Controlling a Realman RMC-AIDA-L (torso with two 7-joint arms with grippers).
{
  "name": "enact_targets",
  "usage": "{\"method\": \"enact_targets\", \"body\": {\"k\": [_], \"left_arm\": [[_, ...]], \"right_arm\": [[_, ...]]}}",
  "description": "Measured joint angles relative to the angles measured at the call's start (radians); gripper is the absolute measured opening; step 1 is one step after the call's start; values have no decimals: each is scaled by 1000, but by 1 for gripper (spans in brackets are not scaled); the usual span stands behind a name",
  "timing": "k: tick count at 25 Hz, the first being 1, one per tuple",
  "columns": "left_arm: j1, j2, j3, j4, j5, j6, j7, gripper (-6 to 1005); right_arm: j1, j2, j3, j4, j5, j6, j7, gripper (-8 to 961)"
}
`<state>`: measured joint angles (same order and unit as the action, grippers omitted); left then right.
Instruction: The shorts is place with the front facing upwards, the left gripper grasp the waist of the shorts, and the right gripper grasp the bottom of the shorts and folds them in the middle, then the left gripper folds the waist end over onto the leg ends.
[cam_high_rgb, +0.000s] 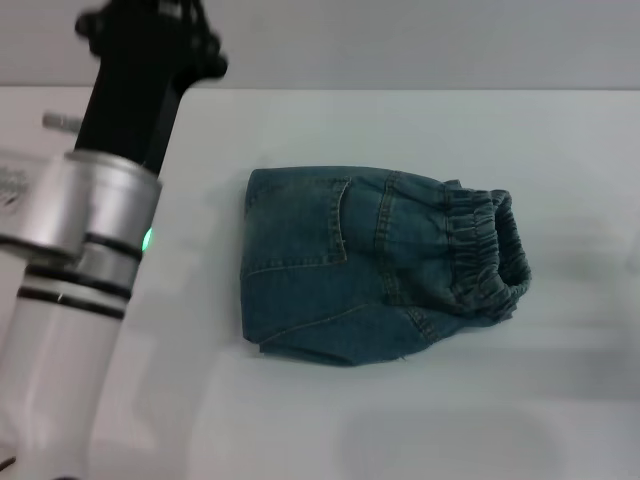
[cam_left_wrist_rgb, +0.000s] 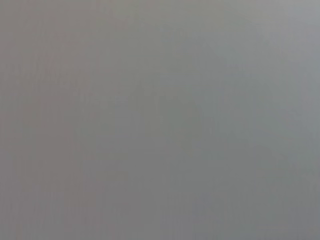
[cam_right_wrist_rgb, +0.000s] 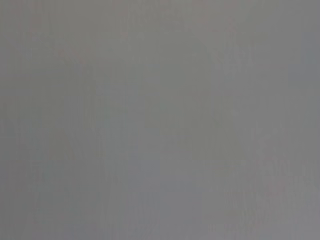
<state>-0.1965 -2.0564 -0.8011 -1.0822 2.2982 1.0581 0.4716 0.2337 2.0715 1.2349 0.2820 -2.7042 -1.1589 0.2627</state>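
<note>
The blue-green denim shorts (cam_high_rgb: 360, 265) lie folded in a compact bundle at the middle of the white table (cam_high_rgb: 560, 400). Their gathered waist (cam_high_rgb: 487, 250) is at the right end and a patch pocket faces up. I cannot make out the leg hems. My left gripper (cam_high_rgb: 150, 35) is raised at the far left, well apart from the shorts, on its black wrist and silver-white arm (cam_high_rgb: 90, 220) with a green light. The right gripper is out of view. Both wrist views show only plain grey.
White table surface runs all around the shorts, up to a grey wall (cam_high_rgb: 400, 40) at the back. My left arm takes up the left side of the head view.
</note>
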Motion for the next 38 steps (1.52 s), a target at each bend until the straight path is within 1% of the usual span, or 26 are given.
{"method": "enact_targets", "body": {"k": [1, 2, 3, 5, 6, 10, 15, 16, 19, 20, 22, 26, 27, 33, 36, 38], "left_arm": [[-2, -1, -3, 42, 17, 12, -50, 23], [-2, -1, -3, 42, 17, 12, -50, 24], [-15, -6, 2, 165, 54, 63, -114, 24], [-23, -6, 6, 221, 60, 73, -118, 57], [-27, -7, 5, 246, 60, 63, -119, 73], [-33, -5, -42, 333, 43, -43, -187, 139], [-61, -9, -37, 436, 45, -62, -268, 221], [-66, -9, -37, 451, 45, -70, -283, 259], [-75, -9, -48, 483, 39, -102, -332, 374], [-75, -9, -48, 483, 39, -102, -332, 412], [-85, -9, -44, 518, 41, -105, -347, 492], [-78, -12, -46, 536, 38, -86, -348, 659], [-75, -12, -49, 539, 37, -81, -350, 659], [-80, -11, -53, 555, 35, -73, -349, 659], [-77, -12, -60, 557, 34, -57, -351, 659], [-77, -12, -65, 559, 33, -54, -351, 659]], "right_arm": [[2, 1, 1, -3, -4, -4, -18, 0], [3, 3, 3, -5, -6, -10, -46, 0], [1, 5, 6, -5, -5, -24, -80, 0], [-4, 10, 9, -1, -2, -56, -133, 17], [-6, 12, 9, -1, -1, -82, -149, 26], [-10, 13, 4, -6, 0, -165, -162, 60], [-32, 16, -8, -5, -4, -229, -159, 103], [-38, 16, -11, -2, -3, -229, -152, 112], [-50, 18, -15, -4, -1, -239, -149, 220], [-54, 18, -14, -6, 0, -245, -158, 256], [-60, 18, -10, -8, 0, -253, -180, 328], [-70, 17, -7, -14, 35, -258, -194, 516], [-72, 16, -10, -15, 49, -260, -194, 563], [-79, 19, -13, -11, 86, -269, -189, 643], [-83, 20, -38, -3, 142, -277, -186, 643], [-80, 20, -46, -5, 152, -278, -186, 643]]}}
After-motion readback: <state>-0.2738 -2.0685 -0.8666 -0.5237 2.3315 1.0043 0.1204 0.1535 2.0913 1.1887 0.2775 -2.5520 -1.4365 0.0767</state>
